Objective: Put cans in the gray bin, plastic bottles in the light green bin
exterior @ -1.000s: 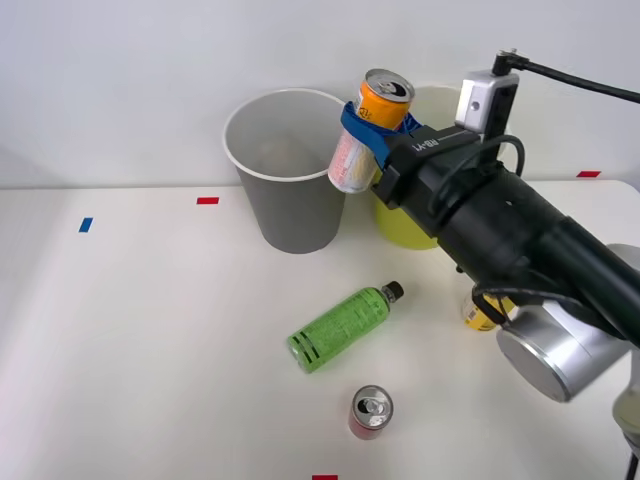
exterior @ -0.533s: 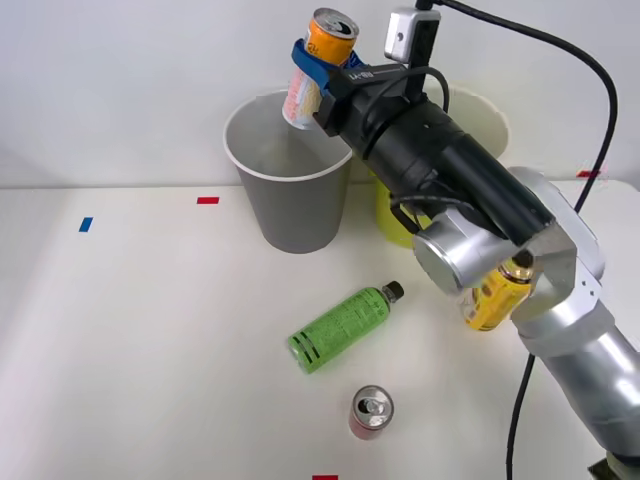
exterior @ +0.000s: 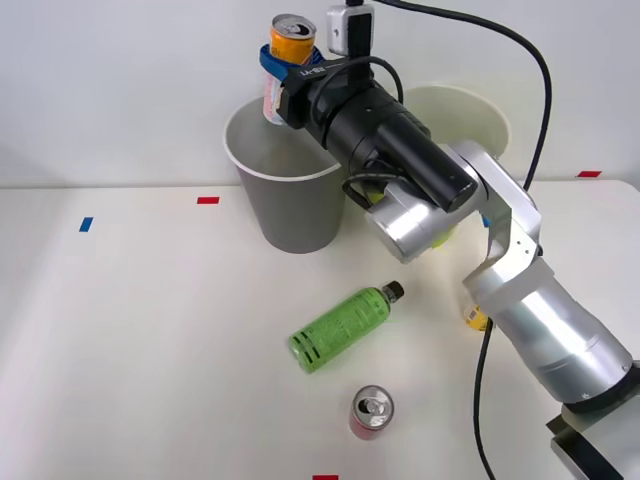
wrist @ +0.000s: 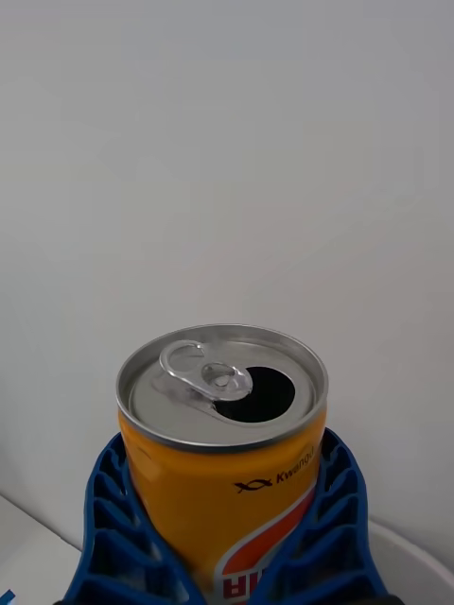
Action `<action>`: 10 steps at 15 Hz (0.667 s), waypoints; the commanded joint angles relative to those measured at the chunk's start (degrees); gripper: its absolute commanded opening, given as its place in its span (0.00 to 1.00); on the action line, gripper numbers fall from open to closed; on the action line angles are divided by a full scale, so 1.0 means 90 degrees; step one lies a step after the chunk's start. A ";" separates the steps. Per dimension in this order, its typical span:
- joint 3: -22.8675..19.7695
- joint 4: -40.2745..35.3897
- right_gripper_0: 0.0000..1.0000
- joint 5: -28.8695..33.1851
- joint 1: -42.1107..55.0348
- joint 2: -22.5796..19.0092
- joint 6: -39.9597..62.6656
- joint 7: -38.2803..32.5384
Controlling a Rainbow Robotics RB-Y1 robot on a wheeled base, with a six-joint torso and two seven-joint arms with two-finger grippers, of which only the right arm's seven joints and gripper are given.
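Ribbed blue tool (exterior: 277, 62) around cylindrical orange can (exterior: 287, 40).

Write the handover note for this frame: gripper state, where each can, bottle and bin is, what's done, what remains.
Right gripper: shut on the orange metal can, held above the tall gray bin's rim, not released.
Red-pink can: upright on the white table, near edge.
Bright green plastic bottle: lying on the table before the bins.
Yellow-orange bottle: mostly hidden behind the arm.
Light green bin: beside the gray one, behind the arm.
Done: nothing visibly binned.
Left: drop this can, then the other can and both bottles.
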 commanded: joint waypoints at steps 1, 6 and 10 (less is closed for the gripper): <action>0.0004 0.0068 0.26 0.0041 -0.0040 0.0053 -0.0006 -0.0065; 0.0092 0.0058 1.00 0.0197 -0.0030 -0.0055 -0.0172 -0.0065; 0.0112 0.0029 1.00 0.0373 0.0165 -0.0338 -0.1051 -0.0046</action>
